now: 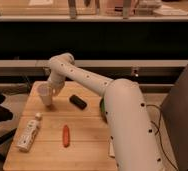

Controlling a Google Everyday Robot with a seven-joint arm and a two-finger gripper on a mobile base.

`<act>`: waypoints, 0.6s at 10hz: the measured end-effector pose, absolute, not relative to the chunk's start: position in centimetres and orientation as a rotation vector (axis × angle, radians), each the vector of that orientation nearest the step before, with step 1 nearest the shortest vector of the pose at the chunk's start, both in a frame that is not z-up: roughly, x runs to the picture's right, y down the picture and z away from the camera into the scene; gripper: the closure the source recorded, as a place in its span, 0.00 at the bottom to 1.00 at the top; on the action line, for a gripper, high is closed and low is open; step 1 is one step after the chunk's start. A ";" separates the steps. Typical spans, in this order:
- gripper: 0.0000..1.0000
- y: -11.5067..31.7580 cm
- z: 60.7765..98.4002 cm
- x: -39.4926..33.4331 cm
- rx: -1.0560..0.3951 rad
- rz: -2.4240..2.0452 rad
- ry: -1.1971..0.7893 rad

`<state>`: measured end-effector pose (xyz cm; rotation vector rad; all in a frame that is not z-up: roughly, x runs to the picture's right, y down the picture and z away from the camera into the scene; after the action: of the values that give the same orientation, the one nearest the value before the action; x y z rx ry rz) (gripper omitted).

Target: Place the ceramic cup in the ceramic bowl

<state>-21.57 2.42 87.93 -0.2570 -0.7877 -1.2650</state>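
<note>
The ceramic cup (44, 93) is small and white, at the table's back left, raised slightly off the surface. My gripper (52, 90) is at the cup's right side, shut on it. The ceramic bowl (102, 107) shows only as a thin green sliver at the table's right. My white arm hides the rest of the bowl.
A black oblong object (77, 101) lies between the cup and the bowl. An orange-red stick-shaped object (66, 135) lies at the front middle. A white bottle (29, 132) lies at the front left. The wooden table (87, 145) has dark shelving behind and a dark chair to the left.
</note>
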 end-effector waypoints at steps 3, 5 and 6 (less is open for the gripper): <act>1.00 2.2 87.3 -18.2 -0.256 -1.223 -0.784; 1.00 1.9 86.7 -18.0 -0.251 -1.209 -0.792; 1.00 1.8 86.5 -17.1 -0.252 -1.199 -0.790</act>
<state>-17.13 1.77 86.47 -0.2519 -0.7898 -1.1991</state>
